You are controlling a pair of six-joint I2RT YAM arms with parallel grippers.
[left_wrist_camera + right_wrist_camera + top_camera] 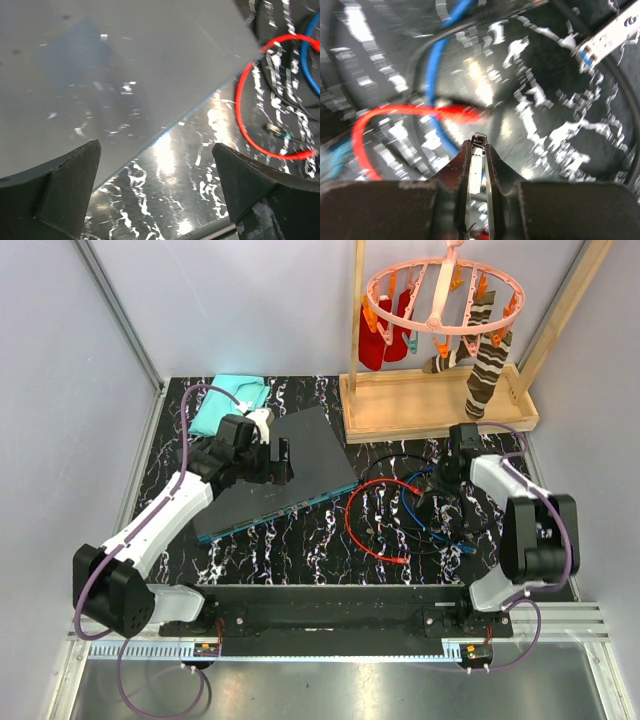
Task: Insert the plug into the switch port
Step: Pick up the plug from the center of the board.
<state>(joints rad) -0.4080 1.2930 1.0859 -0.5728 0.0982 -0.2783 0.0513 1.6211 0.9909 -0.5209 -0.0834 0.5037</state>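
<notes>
The switch [305, 450] is a flat dark grey box lying at an angle left of centre, its teal-blue port edge [275, 510] facing the near side. My left gripper [278, 462] hovers over its top with jaws wide open and nothing between them; in the left wrist view the grey switch top [100, 75] fills the upper left behind that gripper [155, 147]. My right gripper [447, 490] is over the cable pile on the right. In the right wrist view this gripper [478, 146] is shut on a thin silver plug [476, 170] whose tip pokes out past the fingertips.
Red [372, 512], blue [440, 525] and black cables lie looped on the black marbled table between the switch and the right arm. Another silver connector [607, 35] lies at the upper right. A teal cloth [232, 398] and a wooden rack with hanging socks [440, 400] stand at the back.
</notes>
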